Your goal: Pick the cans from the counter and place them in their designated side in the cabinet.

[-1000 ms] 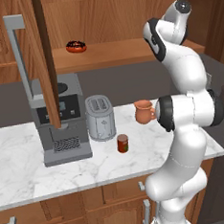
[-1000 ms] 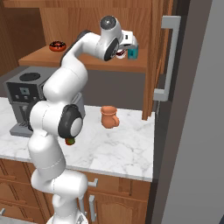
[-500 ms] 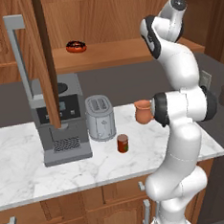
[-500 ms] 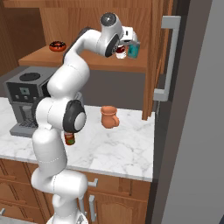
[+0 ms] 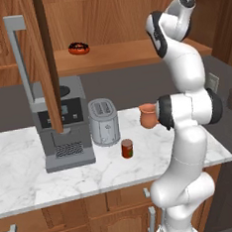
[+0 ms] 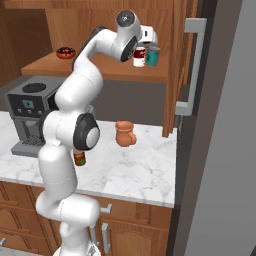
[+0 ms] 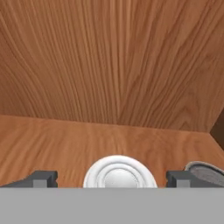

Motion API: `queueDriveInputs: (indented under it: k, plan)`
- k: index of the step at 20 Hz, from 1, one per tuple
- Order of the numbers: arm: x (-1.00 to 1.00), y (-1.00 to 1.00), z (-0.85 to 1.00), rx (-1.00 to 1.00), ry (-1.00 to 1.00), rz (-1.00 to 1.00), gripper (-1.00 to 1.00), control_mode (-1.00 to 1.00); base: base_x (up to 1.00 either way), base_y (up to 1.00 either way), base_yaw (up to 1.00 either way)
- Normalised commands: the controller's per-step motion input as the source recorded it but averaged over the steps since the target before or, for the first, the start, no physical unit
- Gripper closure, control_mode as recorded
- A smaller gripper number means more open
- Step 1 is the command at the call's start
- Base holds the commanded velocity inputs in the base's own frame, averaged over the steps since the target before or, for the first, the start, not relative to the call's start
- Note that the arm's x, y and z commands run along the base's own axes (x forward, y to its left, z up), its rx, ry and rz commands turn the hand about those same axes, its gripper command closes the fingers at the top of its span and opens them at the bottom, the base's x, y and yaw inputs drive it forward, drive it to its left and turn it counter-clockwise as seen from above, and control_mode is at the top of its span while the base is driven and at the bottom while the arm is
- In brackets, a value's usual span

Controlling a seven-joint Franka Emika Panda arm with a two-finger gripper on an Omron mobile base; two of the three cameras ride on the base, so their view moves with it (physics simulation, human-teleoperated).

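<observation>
The gripper (image 7: 112, 178) stands wide around the white can (image 6: 139, 56) near the cabinet shelf's (image 6: 112, 74) right end, letting it stand free beside the teal can (image 6: 153, 56).

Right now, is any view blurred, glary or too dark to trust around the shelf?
Left base view: sharp, evenly lit; soft shadow beside the red can on the counter. Right base view: clear, no glare; the white can stands beside the teal can, shelf recess dimmer. Hand view: crisp wood grain; white can's top between the open gripper's tips, cropped by the bottom edge.

Veined white marble counter (image 5: 142, 165), grainy wooden cabinet (image 7: 113, 61), glossy white can (image 7: 120, 173)
</observation>
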Motion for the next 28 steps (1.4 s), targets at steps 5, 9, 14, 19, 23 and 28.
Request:
queueDriveInputs:
  k: [5,9,14,19,23,28]
  plan:
    - [-0.13,0.00,0.00,0.00,-0.11,0.02,-1.00,-1.00,0.00,0.00,0.00]
    - [-0.20,0.00,0.00,0.00,-0.12,0.02,-1.00,-1.00,0.00,0.00,0.00]
    - [-0.34,0.02,0.00,0.00,-0.14,0.02,-1.00,-1.00,0.00,0.00,0.00]
    - [-0.49,0.08,0.00,0.00,-0.11,0.01,-1.00,-1.00,0.00,0.00,0.00]
    - [-0.62,0.10,0.00,0.00,-0.05,0.00,-1.00,-1.00,0.00,0.00,0.00]
    - [-0.67,0.16,0.00,-0.02,0.00,0.00,-1.00,-1.00,0.00,0.00,0.00]
